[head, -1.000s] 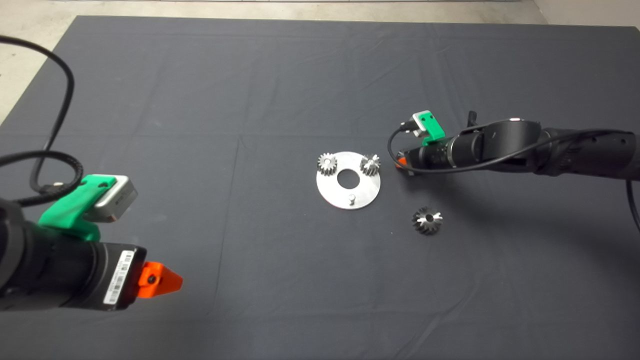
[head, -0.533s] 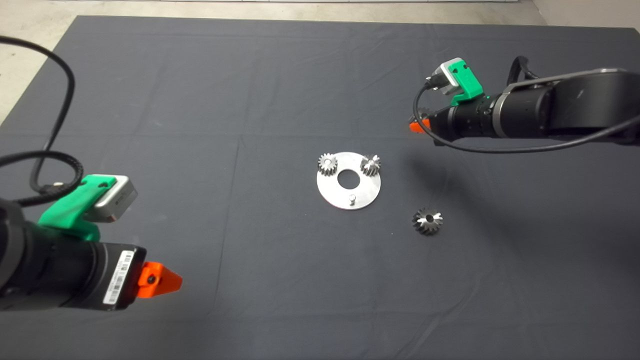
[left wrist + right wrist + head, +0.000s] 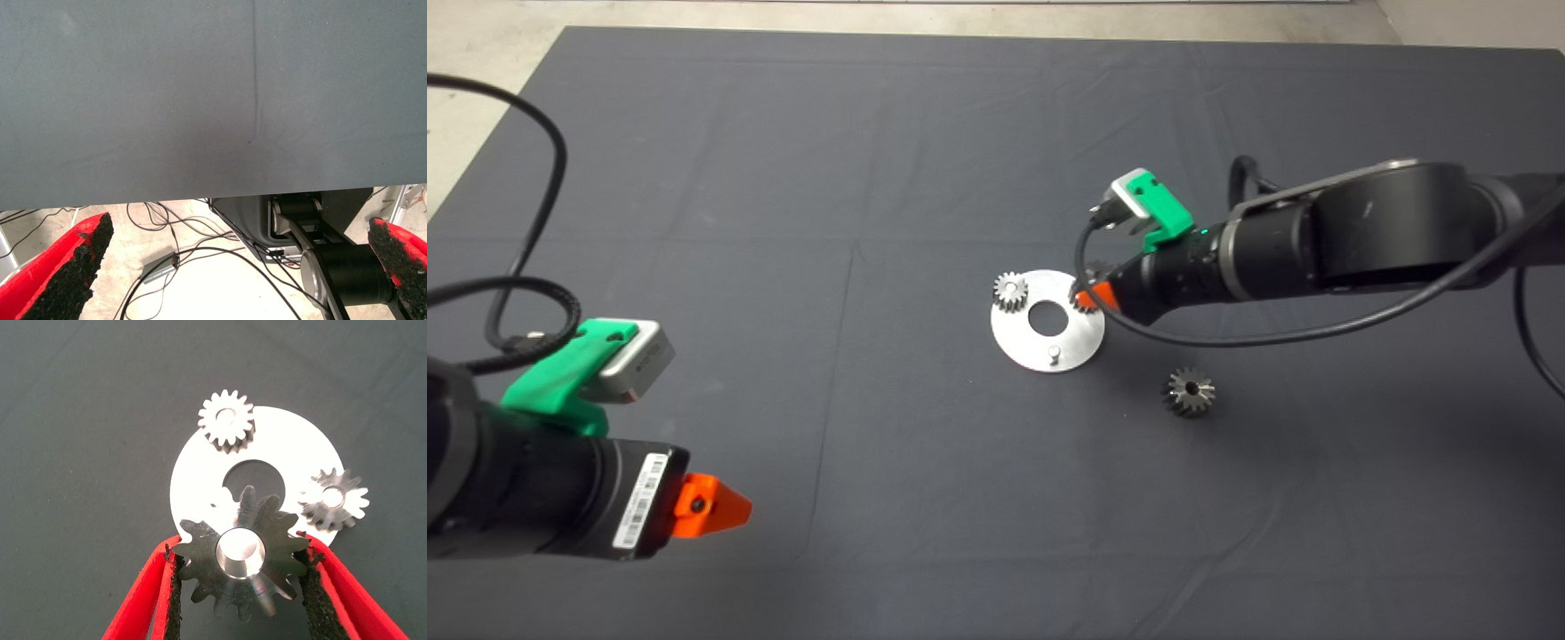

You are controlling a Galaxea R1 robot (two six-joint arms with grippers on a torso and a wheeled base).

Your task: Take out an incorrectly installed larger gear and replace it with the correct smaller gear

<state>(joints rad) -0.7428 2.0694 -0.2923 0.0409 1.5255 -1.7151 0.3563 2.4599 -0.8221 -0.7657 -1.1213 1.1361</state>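
Observation:
My right gripper (image 3: 1094,296) hangs over the right rim of the round silver plate (image 3: 1018,342). In the right wrist view it (image 3: 239,547) is shut on the smaller gear (image 3: 241,559), held flat above the plate (image 3: 190,487) near its centre hole. The gripper hides most of this gear in the head view. The larger gear (image 3: 1189,391) lies on the mat to the front right of the plate. My left gripper (image 3: 725,507) is parked at the lower left, and its fingers (image 3: 63,270) stand wide apart.
Two small bright silver gears sit on the plate's pins, one at the back left (image 3: 1010,292) (image 3: 225,420) and one at the back right (image 3: 333,499). A bare pin (image 3: 1055,353) stands at the plate's front. Floor and cables show beyond the mat in the left wrist view.
My right gripper rose from the mat just right of the plate, swung up and back to the right, and has now come over the plate's right rim. The left arm stayed parked.

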